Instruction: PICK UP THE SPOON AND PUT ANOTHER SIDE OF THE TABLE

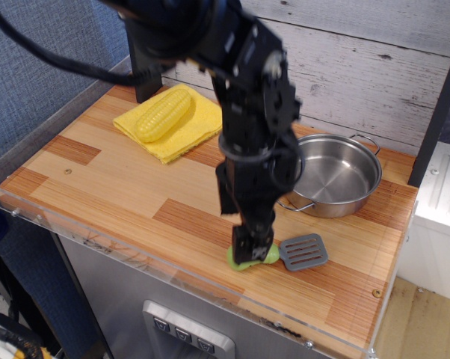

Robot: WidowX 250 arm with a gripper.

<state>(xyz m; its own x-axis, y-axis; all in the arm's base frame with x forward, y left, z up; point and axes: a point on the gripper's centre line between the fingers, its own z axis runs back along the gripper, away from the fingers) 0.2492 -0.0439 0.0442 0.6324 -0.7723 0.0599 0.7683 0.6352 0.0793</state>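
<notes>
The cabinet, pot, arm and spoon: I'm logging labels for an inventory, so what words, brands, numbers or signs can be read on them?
None can be read.
Cabinet buttons: marks too small to read.
Pot: no lettering shows.
Spoon: no lettering shows.
Arm: black, no legible label.

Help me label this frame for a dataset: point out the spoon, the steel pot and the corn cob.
spoon (303,252): only camera view, on its grey slotted head.
steel pot (337,173): only camera view, on the bare inner bottom.
corn cob (164,115): only camera view, mid-length on the kernels.
</notes>
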